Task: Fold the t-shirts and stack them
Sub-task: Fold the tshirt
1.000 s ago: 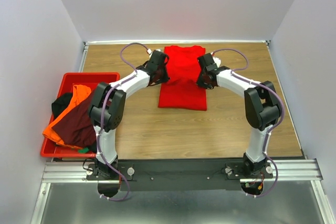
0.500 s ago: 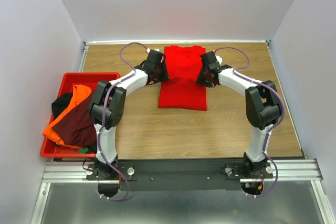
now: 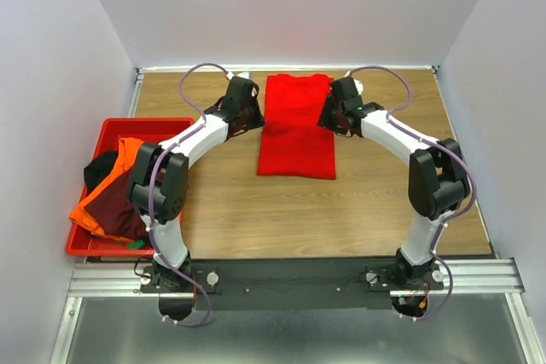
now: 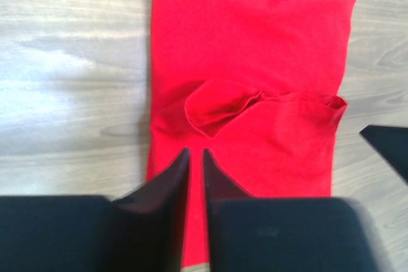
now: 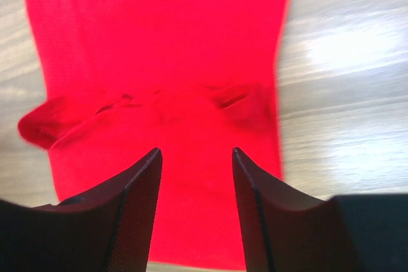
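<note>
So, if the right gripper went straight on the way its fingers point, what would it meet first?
The right gripper would meet the red t-shirt first, near the rumpled fold across it. Nothing else lies between, though depth is hard to judge.

Red t-shirt (image 3: 296, 125): folded into a narrow lengthwise strip, lying flat at far centre, with a rumpled ridge across its middle. Orange t-shirt (image 3: 126, 154), dark maroon t-shirt (image 3: 128, 202) and black t-shirt (image 3: 98, 170): unfolded, heaped together at near left, overlapping.

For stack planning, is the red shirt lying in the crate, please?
No, the red shirt lies on the table, outside the crate.
</note>
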You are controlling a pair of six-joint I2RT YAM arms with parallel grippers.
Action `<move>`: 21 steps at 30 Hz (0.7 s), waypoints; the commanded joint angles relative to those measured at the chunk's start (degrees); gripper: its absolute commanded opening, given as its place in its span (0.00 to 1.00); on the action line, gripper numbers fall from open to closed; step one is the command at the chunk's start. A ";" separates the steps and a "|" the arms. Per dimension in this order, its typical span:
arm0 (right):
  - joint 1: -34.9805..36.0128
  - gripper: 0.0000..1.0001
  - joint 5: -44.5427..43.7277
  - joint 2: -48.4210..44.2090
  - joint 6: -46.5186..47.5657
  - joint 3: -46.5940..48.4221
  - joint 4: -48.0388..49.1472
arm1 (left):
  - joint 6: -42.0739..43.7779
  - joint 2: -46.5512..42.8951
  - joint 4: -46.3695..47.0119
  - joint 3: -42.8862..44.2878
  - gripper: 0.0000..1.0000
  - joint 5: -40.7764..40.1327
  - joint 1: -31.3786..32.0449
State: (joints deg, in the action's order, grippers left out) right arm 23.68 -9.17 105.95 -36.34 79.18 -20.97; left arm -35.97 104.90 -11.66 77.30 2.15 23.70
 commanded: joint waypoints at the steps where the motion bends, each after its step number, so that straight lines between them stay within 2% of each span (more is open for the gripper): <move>1: 2.95 0.54 0.64 1.62 1.62 -1.04 0.14 | -0.33 0.56 -0.47 -0.49 0.07 -0.22 1.25; 2: 3.12 0.49 1.17 2.32 1.79 -0.43 0.14 | -0.42 1.26 -0.82 -0.05 0.00 -0.13 1.78; 13: 3.48 0.48 0.82 12.69 5.84 8.53 0.14 | 0.63 14.71 -4.42 12.68 0.00 -0.74 3.19; 21: 3.21 0.48 -3.04 16.48 6.19 11.70 0.05 | 2.13 21.48 -7.50 19.82 0.00 -3.30 1.70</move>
State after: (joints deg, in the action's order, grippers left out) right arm 27.16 -8.86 120.16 -31.40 88.88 -20.62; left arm -35.14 124.55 -16.80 94.89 1.61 26.33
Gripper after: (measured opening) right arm 0.481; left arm 0.004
